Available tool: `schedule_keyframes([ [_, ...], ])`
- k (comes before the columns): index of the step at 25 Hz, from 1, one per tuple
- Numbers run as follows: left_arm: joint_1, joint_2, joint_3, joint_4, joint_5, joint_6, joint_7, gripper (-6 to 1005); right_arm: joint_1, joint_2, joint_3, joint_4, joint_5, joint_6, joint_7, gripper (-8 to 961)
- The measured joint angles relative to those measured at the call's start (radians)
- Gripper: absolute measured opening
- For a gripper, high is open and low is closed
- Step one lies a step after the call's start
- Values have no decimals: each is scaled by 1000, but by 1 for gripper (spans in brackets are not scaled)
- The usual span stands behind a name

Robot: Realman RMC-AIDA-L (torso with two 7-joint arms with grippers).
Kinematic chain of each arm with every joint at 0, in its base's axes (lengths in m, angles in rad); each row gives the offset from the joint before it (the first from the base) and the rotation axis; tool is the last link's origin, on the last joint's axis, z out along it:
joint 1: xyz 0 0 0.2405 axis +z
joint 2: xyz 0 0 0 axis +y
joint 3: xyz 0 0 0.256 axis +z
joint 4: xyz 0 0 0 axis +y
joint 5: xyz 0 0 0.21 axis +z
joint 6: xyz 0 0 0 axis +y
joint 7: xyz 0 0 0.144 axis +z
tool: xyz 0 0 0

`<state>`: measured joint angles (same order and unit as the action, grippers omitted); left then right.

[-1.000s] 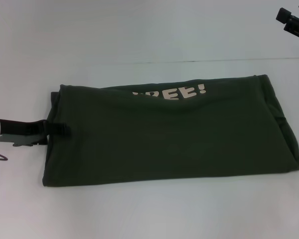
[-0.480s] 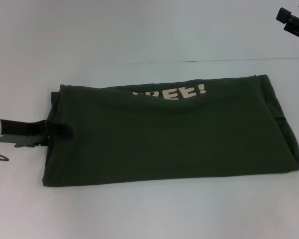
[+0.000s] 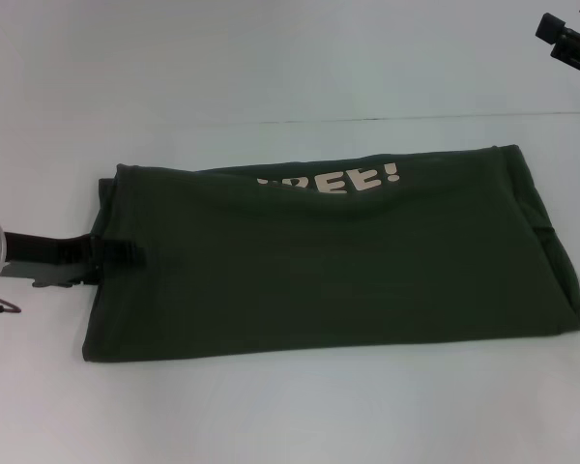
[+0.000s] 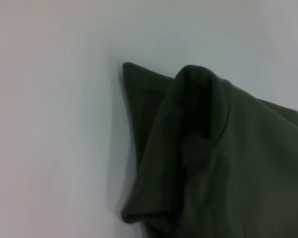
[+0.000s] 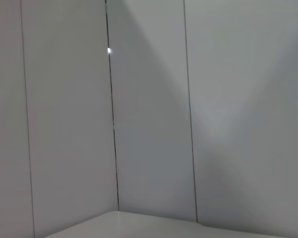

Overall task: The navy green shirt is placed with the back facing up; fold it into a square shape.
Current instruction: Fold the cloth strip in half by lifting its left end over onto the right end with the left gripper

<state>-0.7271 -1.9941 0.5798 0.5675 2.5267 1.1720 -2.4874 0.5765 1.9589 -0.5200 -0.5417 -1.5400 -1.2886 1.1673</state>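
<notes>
Shirt: the navy green shirt [image 3: 329, 256] lies flat on the white table [image 3: 271, 406], folded lengthwise into a long band running across the robot's front, its near edge straight.
Lettering: cream letters ending "EE!" [image 3: 353, 181] show along the far fold, partly tucked under.
Left gripper: the left gripper [image 3: 116, 255] reaches in low over the table from the robot's left, at the shirt's left end, about midway along that short edge.
Left jaws: a dark fingertip lies on top of the cloth just inside the edge; the jaws are open and do not pinch the fabric.
Left wrist view: shows the shirt's end bunched into a raised fold, hem layers beside it.
Right gripper: the right gripper [image 3: 566, 39] hangs raised at the far right, well apart from the shirt; its jaws are open.
</notes>
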Motion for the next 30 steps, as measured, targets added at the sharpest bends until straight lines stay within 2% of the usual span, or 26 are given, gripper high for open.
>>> schedule_keyframes([
  [30,-5,1,0,-2,38,0,-25,847,0,3,0,-12,3,-9,0,825],
])
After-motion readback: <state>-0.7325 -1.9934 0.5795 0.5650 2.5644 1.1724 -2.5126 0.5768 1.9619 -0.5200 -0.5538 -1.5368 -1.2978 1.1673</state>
